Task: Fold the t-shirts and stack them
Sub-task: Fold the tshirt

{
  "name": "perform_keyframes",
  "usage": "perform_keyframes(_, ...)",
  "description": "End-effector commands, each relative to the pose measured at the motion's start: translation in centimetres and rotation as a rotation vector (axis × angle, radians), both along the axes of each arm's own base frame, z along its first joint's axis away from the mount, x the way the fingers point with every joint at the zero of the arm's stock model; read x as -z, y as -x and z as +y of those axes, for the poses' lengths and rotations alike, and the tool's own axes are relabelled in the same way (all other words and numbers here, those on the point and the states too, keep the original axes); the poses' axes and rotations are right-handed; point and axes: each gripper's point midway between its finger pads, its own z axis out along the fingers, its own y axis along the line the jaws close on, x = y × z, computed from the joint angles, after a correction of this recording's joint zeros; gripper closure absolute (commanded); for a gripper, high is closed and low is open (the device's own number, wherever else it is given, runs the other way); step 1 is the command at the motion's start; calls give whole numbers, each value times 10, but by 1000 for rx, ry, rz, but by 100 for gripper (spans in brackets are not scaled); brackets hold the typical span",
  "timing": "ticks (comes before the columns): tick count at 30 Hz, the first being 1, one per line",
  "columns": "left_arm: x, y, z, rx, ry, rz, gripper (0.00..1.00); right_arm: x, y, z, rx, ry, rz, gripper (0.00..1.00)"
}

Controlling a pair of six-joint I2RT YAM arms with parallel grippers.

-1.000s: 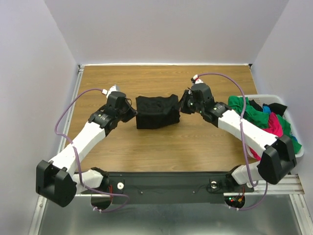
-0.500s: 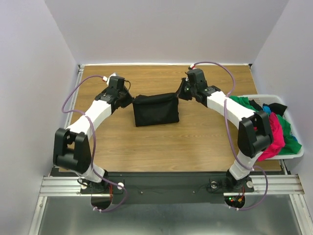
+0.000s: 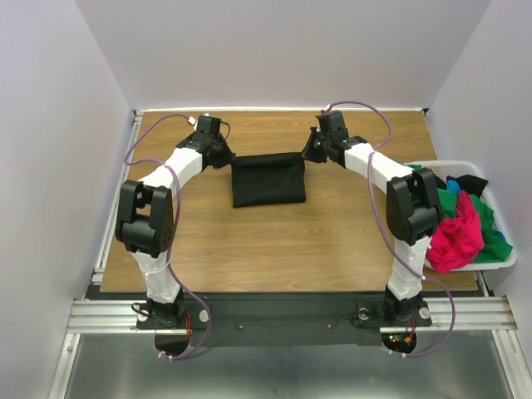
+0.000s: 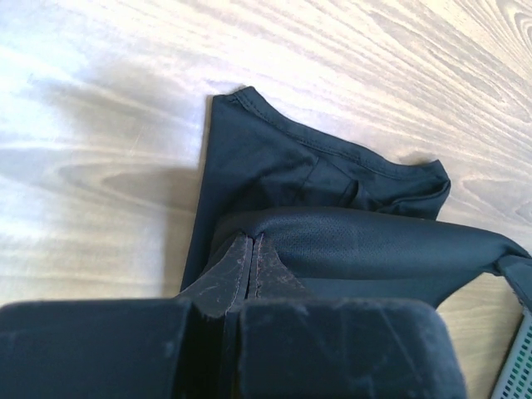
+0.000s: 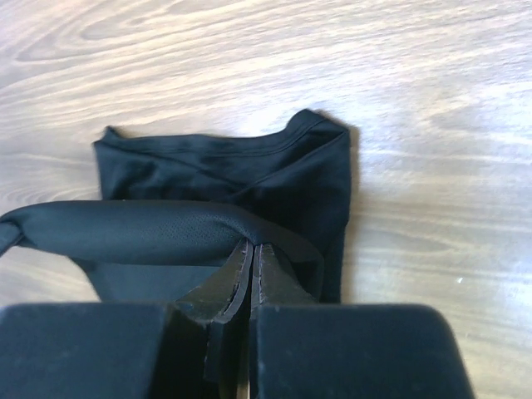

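Top view: a soft black cloth t-shirt (image 3: pixel 268 180), folded to a roughly rectangular panel, sits just above the centre of the frame on the brown wood-grain tabletop (image 3: pixel 274 241). Its upper edge is drawn into a nearly straight line with a slight sag at the middle. The left gripper (image 3: pixel 224 155) meets the panel's upper-left corner and the right gripper (image 3: pixel 308 155) its upper-right corner, so the shirt spans the gap between the two claws. Left wrist view: the left gripper (image 4: pixel 250 264) has its two fingers pressed together with a fold of black cloth pinched between them. From there a raised band of fabric runs toward the right edge of the frame, above flat layers with a stitched hem. Right wrist view: the right gripper (image 5: pixel 250 268) is likewise closed tight on the cloth, and the lifted band leads off to the left. At the right edge of the top view a white plastic basket (image 3: pixel 449 165) holds a magenta-pink shirt (image 3: pixel 457 237) and a green shirt (image 3: pixel 449 202), well apart from both claws.
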Motion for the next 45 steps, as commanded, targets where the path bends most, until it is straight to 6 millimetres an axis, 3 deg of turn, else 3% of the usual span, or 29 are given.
perform_keyframes(1,-18,-23,-1,26,-8,-71,100,-8,-23,-9,26,8,-50,100)
perform_keyframes(6,-15,-42,-5,37,-21,-88,100,5,-34,-16,60,16,-34,100)
perform_keyframes(7,-5,-43,-7,47,-23,-65,100,6,-36,-16,60,14,-35,100)
perform_keyframes(12,9,-57,-19,115,-15,-60,98,27,-44,-20,59,36,-10,100)
perform_keyframes(15,9,-60,-19,119,-21,-65,75,34,-46,-21,51,38,2,92)
perform_keyframes(16,7,-61,-19,119,-20,-69,59,34,-47,-22,51,38,0,87)
perform_keyframes(18,0,-62,-21,130,-18,-85,45,29,-51,-25,55,42,-14,60)
perform_keyframes(20,-13,-61,-21,138,-23,-113,39,21,-52,-27,63,42,-27,29)
perform_keyframes(21,-16,-59,-19,137,-28,-117,35,16,-52,-28,63,38,-35,19)
perform_keyframes(22,-28,-57,-19,139,-29,-141,22,8,-50,-27,62,32,-46,11)
perform_keyframes(23,-31,-55,-17,139,-37,-149,15,2,-47,-26,52,23,-53,0)
perform_keyframes(26,-33,-41,-11,139,-52,-148,15,-13,-34,-25,16,8,-66,0)
perform_keyframes(28,-24,-27,-10,148,-51,-131,14,-20,-25,-24,-4,-3,-71,0)
perform_keyframes(29,-10,-17,-7,151,-54,-98,15,-21,-13,-23,-33,-13,-60,0)
perform_keyframes(31,-8,-10,-10,169,-37,-106,15,-22,1,-20,-74,-28,-51,0)
perform_keyframes(35,11,1,-11,186,-32,-65,15,-28,27,4,-243,-117,-33,0)
perform_keyframes(36,13,3,-12,187,-30,-61,15,-36,26,11,-276,-130,-49,0)
perform_keyframes(40,32,2,-20,212,-25,-24,15,-26,23,39,-348,-163,-25,0)
perform_keyframes(45,57,3,-19,232,-49,28,20,-28,8,43,-342,-157,-48,0)
